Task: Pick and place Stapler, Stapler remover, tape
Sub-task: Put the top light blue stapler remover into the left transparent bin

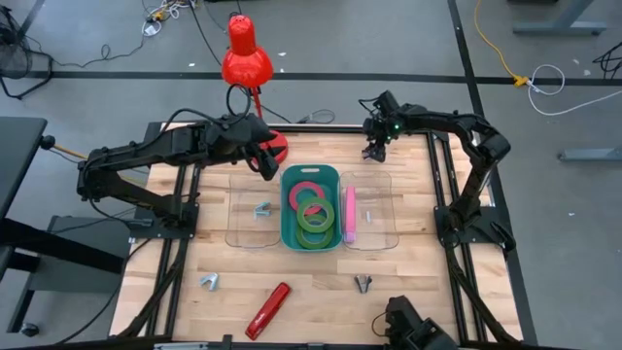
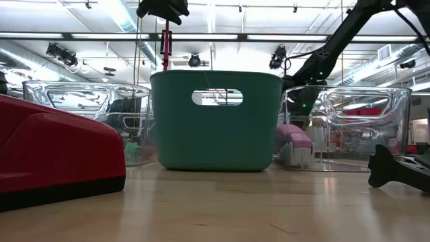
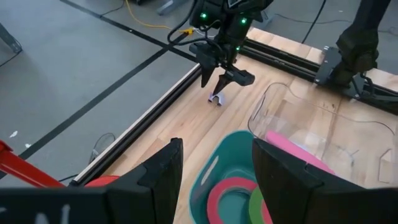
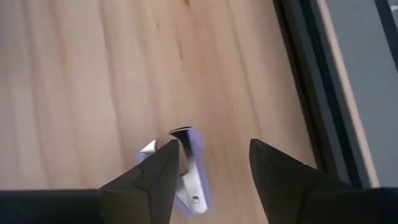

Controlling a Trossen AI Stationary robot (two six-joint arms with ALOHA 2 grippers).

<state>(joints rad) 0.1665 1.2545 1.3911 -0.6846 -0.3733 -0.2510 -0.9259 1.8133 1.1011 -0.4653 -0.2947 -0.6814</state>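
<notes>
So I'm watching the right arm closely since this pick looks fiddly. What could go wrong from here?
The right claw is part open above the staple remover, but the remover sits under one finger rather than in the gap, so closing may knock it aside. It also lies near the table's back rail and could slide against it. The left claw hovers part open near the red lamp's base, at the back left of the teal bin, clear of the right arm.

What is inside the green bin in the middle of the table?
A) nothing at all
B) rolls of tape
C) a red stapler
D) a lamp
B: the high view shows pink and green tape rolls lying in the green bin, while the red stapler lies out on the table near the front edge.
</notes>
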